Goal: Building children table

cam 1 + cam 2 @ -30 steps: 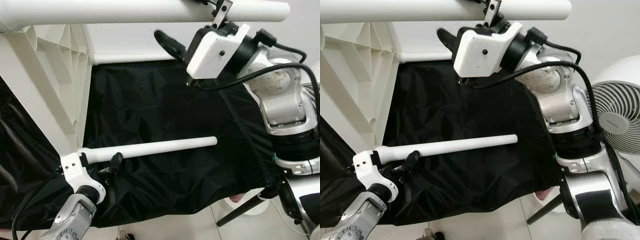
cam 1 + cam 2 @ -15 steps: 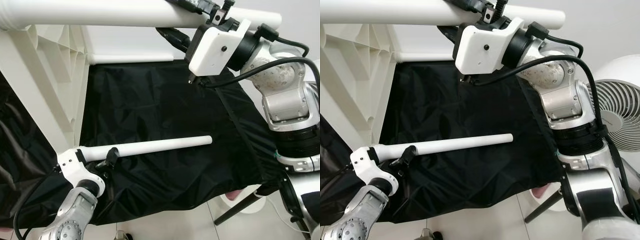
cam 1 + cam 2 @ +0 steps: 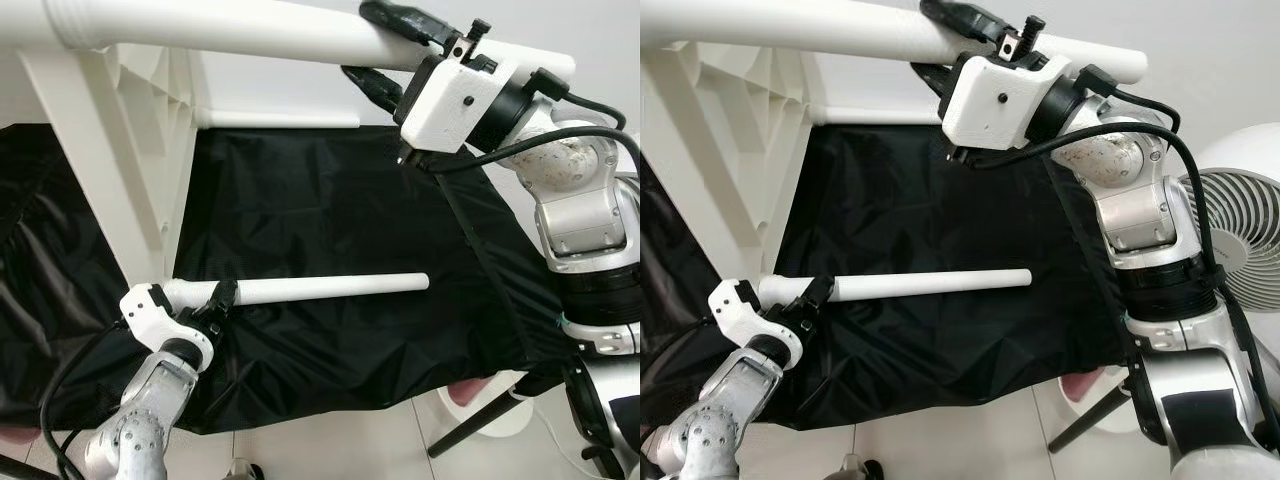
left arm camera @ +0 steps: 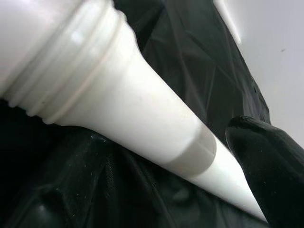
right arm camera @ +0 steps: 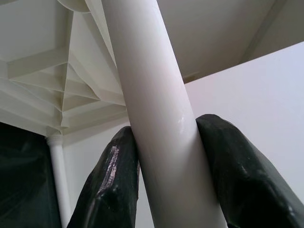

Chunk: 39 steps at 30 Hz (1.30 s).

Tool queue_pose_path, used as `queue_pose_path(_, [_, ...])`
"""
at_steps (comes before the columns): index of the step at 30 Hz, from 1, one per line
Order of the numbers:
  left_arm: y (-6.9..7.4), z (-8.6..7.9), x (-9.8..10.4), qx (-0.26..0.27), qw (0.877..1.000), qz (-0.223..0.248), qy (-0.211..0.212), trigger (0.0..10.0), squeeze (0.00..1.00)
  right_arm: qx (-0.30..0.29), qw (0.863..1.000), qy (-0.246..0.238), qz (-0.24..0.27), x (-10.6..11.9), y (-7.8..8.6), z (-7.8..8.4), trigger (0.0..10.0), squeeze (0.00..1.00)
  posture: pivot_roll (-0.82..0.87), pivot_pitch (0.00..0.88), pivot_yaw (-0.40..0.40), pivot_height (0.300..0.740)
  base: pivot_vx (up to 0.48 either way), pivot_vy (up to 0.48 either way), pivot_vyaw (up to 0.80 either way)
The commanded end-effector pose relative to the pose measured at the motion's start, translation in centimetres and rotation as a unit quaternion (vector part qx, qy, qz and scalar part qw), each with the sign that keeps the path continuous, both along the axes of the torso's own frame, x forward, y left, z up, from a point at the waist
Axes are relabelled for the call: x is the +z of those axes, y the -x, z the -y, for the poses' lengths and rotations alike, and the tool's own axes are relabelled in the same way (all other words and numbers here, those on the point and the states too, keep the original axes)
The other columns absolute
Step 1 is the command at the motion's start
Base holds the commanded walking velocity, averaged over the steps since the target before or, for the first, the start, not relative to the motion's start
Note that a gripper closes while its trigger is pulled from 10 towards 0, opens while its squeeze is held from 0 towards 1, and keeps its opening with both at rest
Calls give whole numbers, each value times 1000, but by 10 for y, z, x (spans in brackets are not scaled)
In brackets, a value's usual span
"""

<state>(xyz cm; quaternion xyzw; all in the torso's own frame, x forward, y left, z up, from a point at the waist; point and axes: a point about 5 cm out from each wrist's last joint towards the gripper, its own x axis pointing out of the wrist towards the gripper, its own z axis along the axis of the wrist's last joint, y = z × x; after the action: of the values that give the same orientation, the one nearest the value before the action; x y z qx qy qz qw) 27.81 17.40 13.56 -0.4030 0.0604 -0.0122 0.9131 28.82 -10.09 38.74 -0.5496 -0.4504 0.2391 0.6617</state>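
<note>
Head pair high, looking forward and down; wrist pair close in.

Both eye views: same black cloth (image 3: 330, 230), white table frame (image 3: 120, 150) and three legs, right eye shifted slightly sideways. Left wrist view pressed close along the lower leg (image 4: 118, 99) above the cloth. Right wrist view looking up along the upper leg (image 5: 156, 114) between two black fingers (image 5: 109, 190).

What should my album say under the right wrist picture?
Right gripper clamps a white table leg.
</note>
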Motion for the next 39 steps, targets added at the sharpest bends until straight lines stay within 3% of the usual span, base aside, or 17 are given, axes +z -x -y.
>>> queue_pose_path(1, [-3,-30,21,122,992,26,2,10000,0,-4,998,-53,19,12,7,17,0,0,2,115,57,740,0,0,0])
queue_pose_path(10, [-22,-29,34,140,989,42,23,10000,0,-17,996,-85,33,24,8,30,0,0,-8,107,69,740,0,0,0])
queue_pose_path(25, [-36,-34,53,178,982,58,32,10000,0,-43,991,-121,48,41,10,45,0,0,-8,115,82,740,0,0,0])
queue_pose_path(26, [-38,-34,56,181,981,65,34,7294,0,-44,990,-122,48,42,10,45,0,0,-8,118,83,740,0,0,0])
queue_pose_path(27, [-38,-34,56,181,981,65,34,7294,0,-44,990,-122,48,42,10,45,0,0,-8,118,83,740,0,0,0])
queue_pose_path(28, [-40,-33,59,181,980,71,36,1529,0,-46,990,-122,47,42,10,46,0,0,-8,118,84,740,0,0,0])
queue_pose_path(30, [-41,-32,61,180,980,75,36,1529,0,-47,990,-123,47,42,10,46,0,0,-8,118,84,740,0,0,0])
queue_pose_path(31, [-42,-31,63,179,980,78,39,0,0,-48,990,-124,47,43,9,47,0,0,-8,120,84,740,0,0,0])
queue_pose_path(37, [-46,-30,75,181,978,98,45,0,0,-52,988,-138,45,45,7,49,0,0,2,132,75,740,0,0,0])
queue_pose_path(39, [-50,-34,90,185,974,119,46,0,0,-57,984,-162,45,47,1,51,0,0,10,137,69,740,0,0,0])
